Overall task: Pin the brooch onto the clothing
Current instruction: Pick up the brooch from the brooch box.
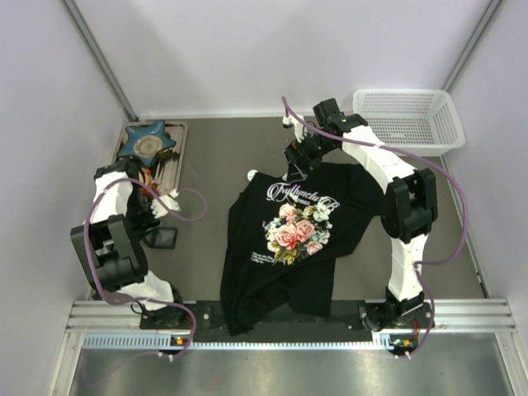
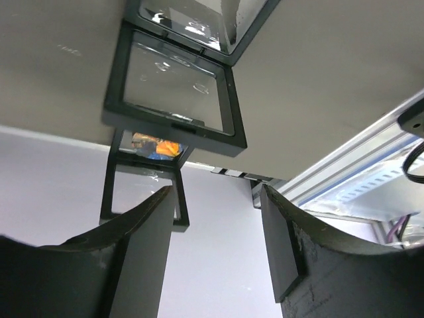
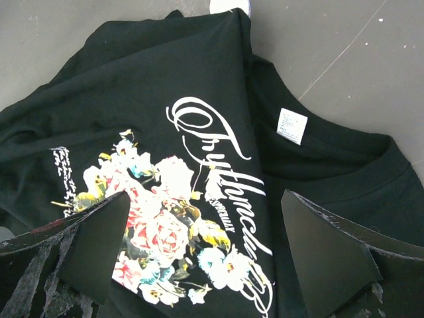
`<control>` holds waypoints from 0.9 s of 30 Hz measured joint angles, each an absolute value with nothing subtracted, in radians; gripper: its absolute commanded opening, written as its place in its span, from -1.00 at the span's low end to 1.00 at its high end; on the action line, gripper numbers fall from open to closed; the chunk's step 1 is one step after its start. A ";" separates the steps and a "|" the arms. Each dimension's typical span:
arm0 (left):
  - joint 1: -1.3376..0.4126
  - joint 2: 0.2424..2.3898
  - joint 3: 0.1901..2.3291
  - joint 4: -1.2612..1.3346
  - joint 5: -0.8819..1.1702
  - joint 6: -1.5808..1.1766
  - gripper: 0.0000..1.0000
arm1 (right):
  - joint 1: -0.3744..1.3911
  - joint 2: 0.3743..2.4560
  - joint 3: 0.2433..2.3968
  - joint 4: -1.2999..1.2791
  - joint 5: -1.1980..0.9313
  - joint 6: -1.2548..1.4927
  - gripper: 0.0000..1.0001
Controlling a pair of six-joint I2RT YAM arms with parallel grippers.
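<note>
The black T-shirt with the rose print and white lettering lies flat mid-table; it fills the right wrist view. A small pale round piece, the brooch, lies on the table at the shirt's far left shoulder and shows at the top edge of the right wrist view. My right gripper hovers over the collar, open and empty, its jaws wide above the print. My left gripper is at the far left, open and empty, away from the shirt.
A black square box with a clear window lies open by the left gripper. A blue star-shaped dish sits on a tray at the back left. A white basket stands at the back right. Walls close in on the sides.
</note>
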State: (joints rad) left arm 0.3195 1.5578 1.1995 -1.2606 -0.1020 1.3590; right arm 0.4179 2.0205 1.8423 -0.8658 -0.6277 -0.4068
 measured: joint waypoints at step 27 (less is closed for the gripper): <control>0.536 1.648 1.056 -0.934 -0.039 1.833 0.23 | 0.431 2.015 1.841 -0.930 -0.570 -0.355 0.98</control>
State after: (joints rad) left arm 0.5362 1.6478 1.0565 -0.9340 -0.0395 1.8332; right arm 0.4313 2.0151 1.8412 -0.9298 -0.5705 -0.3553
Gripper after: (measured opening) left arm 0.614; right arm 0.987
